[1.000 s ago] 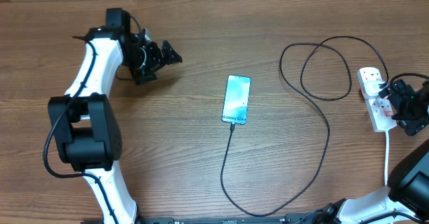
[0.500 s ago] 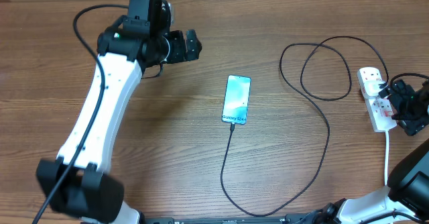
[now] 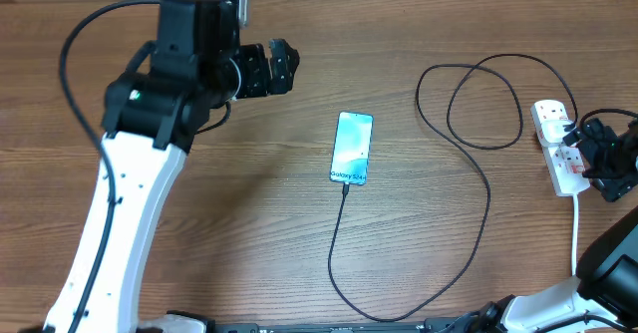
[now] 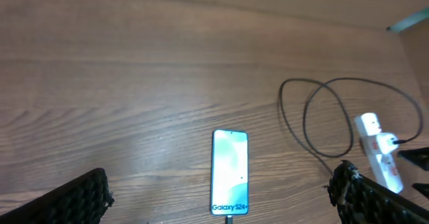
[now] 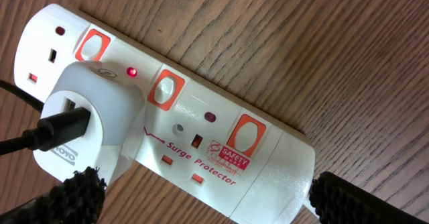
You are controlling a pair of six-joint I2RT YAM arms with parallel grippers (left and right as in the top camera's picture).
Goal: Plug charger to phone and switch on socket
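Phone: we see the phone lying flat, screen up, on the wooden table, its "Galaxy" band at the end nearest the robot.
Charger: the charger meets the phone at that near end and looks plugged in. From there it runs toward the robot, curves off to the phone's right and loops on its way to the socket.
Socket: the socket lies well to the right of the phone. In the right wrist view a white adapter sits in it with the black cable attached, and a small red light glows beside it, so we judge it switched on.
Left claw: the left gripper hangs to the left of the phone and beyond it, fingers spread wide, holding nothing.
Right claw: the right gripper sits at the socket, far right of the phone, spread wide over the strip and gripping nothing.
Risk: we think a careless retreat by the right claw could snag the cable at the adapter or knock a switch back. A low sweep by the left arm could nudge the phone and pull the connector loose.
Change: the left arm has swung up and its claw has moved farther from the phone. The phone, charger, socket and right claw have not moved.
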